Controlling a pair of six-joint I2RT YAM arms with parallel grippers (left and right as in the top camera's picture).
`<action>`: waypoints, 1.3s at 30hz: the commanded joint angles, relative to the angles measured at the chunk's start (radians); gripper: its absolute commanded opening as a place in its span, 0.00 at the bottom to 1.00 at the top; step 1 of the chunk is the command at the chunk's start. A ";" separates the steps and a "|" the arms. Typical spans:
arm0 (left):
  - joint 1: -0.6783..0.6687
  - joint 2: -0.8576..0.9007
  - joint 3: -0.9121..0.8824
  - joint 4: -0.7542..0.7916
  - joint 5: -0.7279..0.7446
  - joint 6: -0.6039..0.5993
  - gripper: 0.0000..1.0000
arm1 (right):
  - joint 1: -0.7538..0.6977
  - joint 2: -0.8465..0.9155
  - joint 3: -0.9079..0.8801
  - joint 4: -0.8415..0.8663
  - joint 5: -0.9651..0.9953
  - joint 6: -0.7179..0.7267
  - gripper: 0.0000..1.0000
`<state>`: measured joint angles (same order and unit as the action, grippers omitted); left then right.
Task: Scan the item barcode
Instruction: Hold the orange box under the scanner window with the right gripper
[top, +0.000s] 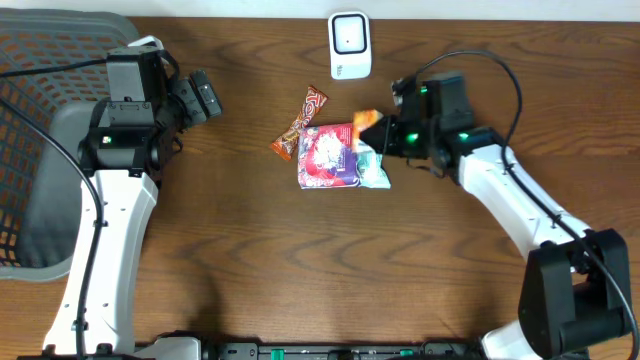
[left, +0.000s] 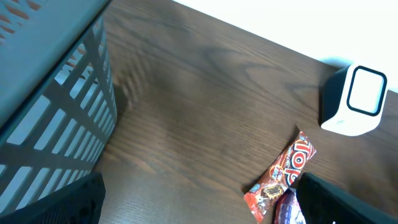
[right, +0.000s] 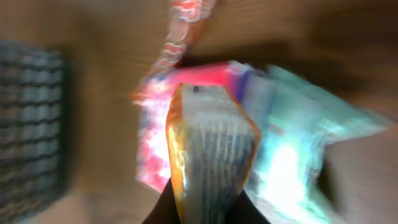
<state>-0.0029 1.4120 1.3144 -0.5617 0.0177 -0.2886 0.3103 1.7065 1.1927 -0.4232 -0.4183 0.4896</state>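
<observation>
Counter (top: 250, 260): dark wood. All the working things sit in its far middle, where either arm can reach them.

Basket (top: 40, 70): grey mesh, at the left edge beside the left arm. I read it as the drop point for scanned goods, though nothing shows that yet.

Left hand (top: 207, 97): spread wide and holding nothing, parked between the basket and the pile. Its wrist view looks across at the scanner and the red bar. My guess is it sits clear of the work but ready to help.

Scanner (top: 350, 45): white, at the far edge, well apart from the held item.

Pile, all loose on the counter:
- pink packet (top: 328, 157) lying flat
- teal packet (top: 377, 174) touching its right side
- red bar (top: 300, 123) just beside its upper left corner

Right hand (top: 392, 130): clenched on one end of the orange packet (top: 366, 119), over the pink packet's upper right corner. The wrist view is blurred. In it the packet stands up from the fingers with striped print toward the camera. I can't tell whether that print is the barcode.

Judgement: the item is picked but not yet presented. Next I need to carry it toward the scanner and turn it so the coded face meets the window. An end grip on a slick wrapper could slip in the twist.
</observation>
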 joint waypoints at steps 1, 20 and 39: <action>0.000 0.005 0.012 0.001 -0.003 -0.005 0.98 | 0.063 -0.014 0.133 -0.106 0.497 -0.002 0.01; 0.000 0.005 0.012 0.001 -0.003 -0.005 0.98 | 0.091 0.002 0.410 -0.130 0.571 -0.089 0.01; 0.000 0.005 0.012 0.001 -0.003 -0.005 0.98 | 0.095 0.386 1.013 -0.427 0.569 -0.223 0.01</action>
<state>-0.0029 1.4120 1.3144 -0.5617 0.0177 -0.2886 0.4034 2.0270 2.0880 -0.8066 0.1398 0.3195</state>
